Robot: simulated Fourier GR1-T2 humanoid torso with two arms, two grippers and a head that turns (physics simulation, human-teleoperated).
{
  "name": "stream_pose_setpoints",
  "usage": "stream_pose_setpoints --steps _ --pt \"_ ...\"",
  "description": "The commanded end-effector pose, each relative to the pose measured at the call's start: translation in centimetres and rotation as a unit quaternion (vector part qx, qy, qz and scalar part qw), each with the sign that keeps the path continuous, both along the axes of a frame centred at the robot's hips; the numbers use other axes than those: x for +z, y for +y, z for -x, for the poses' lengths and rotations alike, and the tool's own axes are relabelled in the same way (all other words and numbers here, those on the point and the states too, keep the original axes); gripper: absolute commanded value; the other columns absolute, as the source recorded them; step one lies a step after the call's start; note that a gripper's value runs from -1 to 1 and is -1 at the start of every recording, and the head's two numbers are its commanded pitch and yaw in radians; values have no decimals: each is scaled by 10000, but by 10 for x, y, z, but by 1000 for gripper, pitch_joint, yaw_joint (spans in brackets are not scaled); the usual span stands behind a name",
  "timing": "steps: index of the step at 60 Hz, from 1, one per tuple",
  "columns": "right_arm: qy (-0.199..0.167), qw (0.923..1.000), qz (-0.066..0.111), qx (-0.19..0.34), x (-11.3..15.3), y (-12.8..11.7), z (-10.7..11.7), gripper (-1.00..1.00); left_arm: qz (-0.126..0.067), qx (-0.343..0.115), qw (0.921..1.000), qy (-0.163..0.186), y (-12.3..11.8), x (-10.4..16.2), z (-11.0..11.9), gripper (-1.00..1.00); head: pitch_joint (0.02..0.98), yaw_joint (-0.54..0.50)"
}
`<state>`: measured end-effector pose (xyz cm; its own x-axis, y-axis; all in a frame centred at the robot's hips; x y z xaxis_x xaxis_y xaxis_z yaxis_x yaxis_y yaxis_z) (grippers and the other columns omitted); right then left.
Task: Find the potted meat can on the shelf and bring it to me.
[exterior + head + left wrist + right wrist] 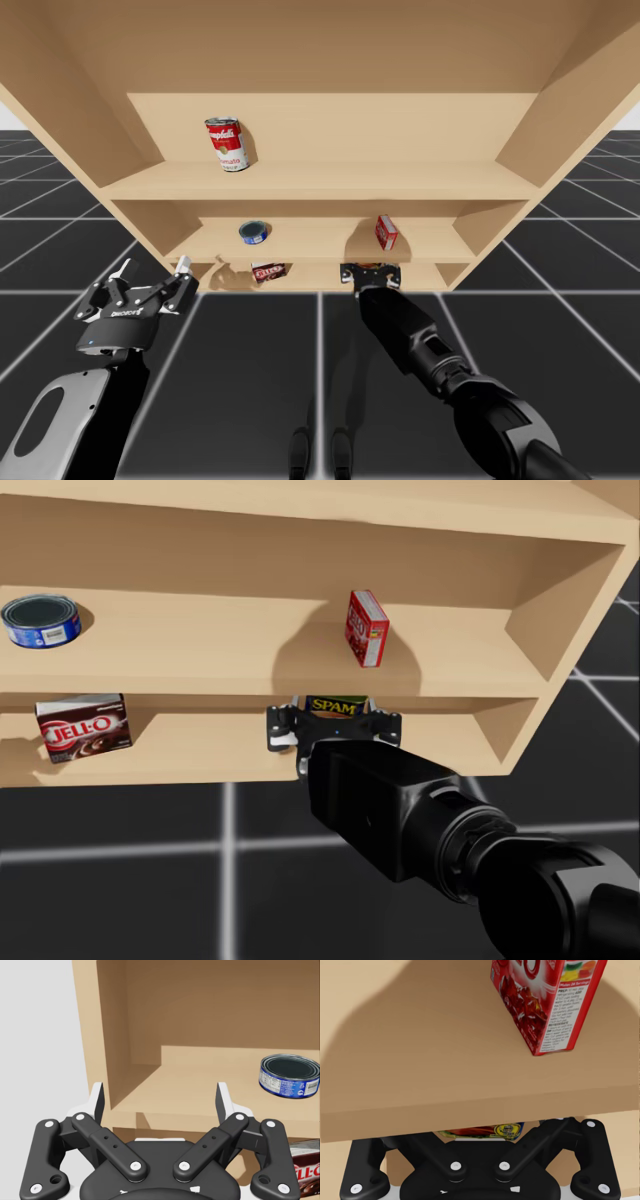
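The potted meat can (335, 706) is seen at the centre of the head view, on the lowest shelf (200, 748), with the right gripper (334, 730) set around it. Whether it is clamped cannot be told. The left gripper (160, 1101) is held at the lower left of the high view, fingers spread apart.

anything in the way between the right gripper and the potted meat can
Nothing visible. In the head view my right gripper is right at the potted meat can on the bottom shelf, with no object between them. The red box stands on the shelf above, out of the path.
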<state>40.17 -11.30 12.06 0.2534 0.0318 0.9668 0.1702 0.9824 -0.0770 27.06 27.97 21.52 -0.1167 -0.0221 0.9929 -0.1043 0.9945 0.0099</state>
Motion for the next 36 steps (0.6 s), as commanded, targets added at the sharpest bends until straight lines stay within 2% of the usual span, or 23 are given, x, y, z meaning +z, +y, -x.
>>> stream_pose_setpoints --steps 1,2,4,5,6,7,18,36 --pt "30 9998 -22 176 -9 0 -11 -1000 -5 -8 10000 1 0 0 0 -1000 736 -188" --pt "61 9998 -56 196 -9 -1 -11 -1000 -4 -8 10000 1 0 0 0 -1000 736 -189" --pt "19 10000 -68 44 -10 0 -11 -611 -5 -9 10000 0 0 0 0 -1000 736 -189" --pt "12 10000 -48 57 -10 0 -11 434 -6 -8 10000 0 0 0 0 -1000 736 -190" --pt "5 10000 -47 70 -10 -1 -11 813 -6 -8 10000 0 0 0 0 -1000 735 -190" --pt "-5 9999 -76 68 -10 -1 -11 1000 -5 -8 10000 0 0 0 0 -1000 736 -190" --pt "4 9999 -129 -7 -6 -10 -7 1000 -3 -4 10000 -1 1 -1 -2 -1000 736 -194" --pt "-269 9996 18 95 15 -31 34 1000 -13 5 10000 3 1 -1 -2 -1000 732 -197"
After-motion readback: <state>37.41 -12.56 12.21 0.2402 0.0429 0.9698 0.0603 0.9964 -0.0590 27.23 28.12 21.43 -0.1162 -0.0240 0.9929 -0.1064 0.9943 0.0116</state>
